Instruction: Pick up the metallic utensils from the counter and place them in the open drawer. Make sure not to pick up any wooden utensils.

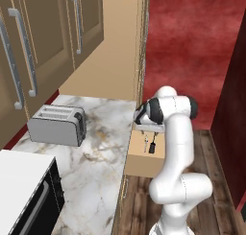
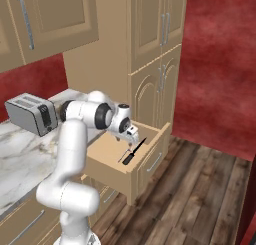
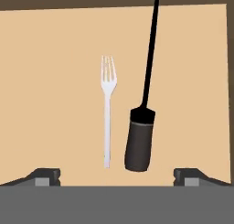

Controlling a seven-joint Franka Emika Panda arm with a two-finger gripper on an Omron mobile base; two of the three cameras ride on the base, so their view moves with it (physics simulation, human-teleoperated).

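Left base view: the gripper [image 1: 149,129] hangs just above the open drawer [image 1: 139,167], which juts out from the front edge of the counter [image 1: 96,167]. 2 small utensils lie on the drawer floor, a pale fork [image 1: 146,144] and a dark knife [image 1: 153,146], side by side. No utensil shows on the visible stretch of marble near the drawer; a toaster [image 1: 57,125] stands far back from it. Judging by this, both metallic pieces are already delivered.

Right base view: the gripper sits over the drawer's middle, jaws apart and holding nothing. The knife [image 2: 134,151] lies on the drawer floor, its long axis running diagonally, black handle toward the drawer's near side wall, tip toward the far side wall.

Hand view: the finger tips [image 3: 45,176] stand wide at either side, with nothing between them. Below, the fork [image 3: 108,109] and knife [image 3: 142,104] lie nearly parallel inside the drawer, not touching. Fork tines and knife tip both point away from the hand; the handles sit nearest it. What remains looks like withdrawal only.
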